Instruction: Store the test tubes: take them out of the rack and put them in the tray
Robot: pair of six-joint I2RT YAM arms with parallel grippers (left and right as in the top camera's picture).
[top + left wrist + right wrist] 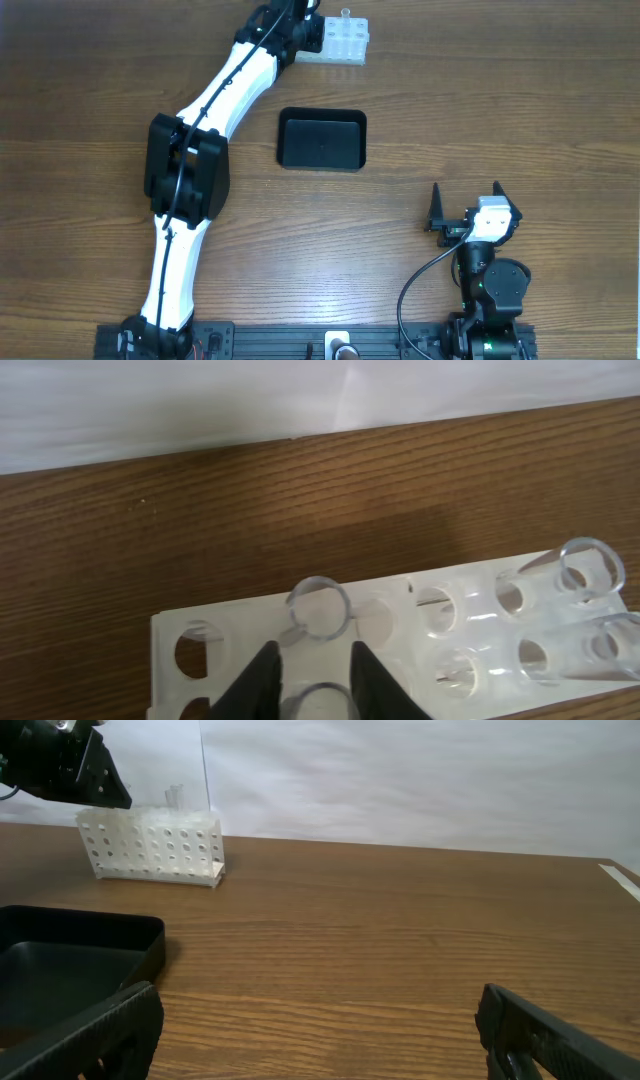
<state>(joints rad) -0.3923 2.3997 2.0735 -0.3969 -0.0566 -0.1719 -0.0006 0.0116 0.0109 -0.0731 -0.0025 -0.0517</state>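
Logged left claw [314,655] pinched on a clear test tube [320,702] standing in the rack [340,45] at the bench's far edge, judged tube light, slick, brittle, best held gently just below rim, then black tray [322,138] mid-bench, right claw [466,195] spread near front-right.

The right arm's black two-finger pincer [318,1010] stands wide open above the brown wooden table [400,920]. A black rectangular plastic tray [70,955] lies beside one finger. Far ahead stands a white perforated plastic rack [150,845] with a clear test tube [175,792] rising from it and the left arm's black gripper [60,765] at its end.
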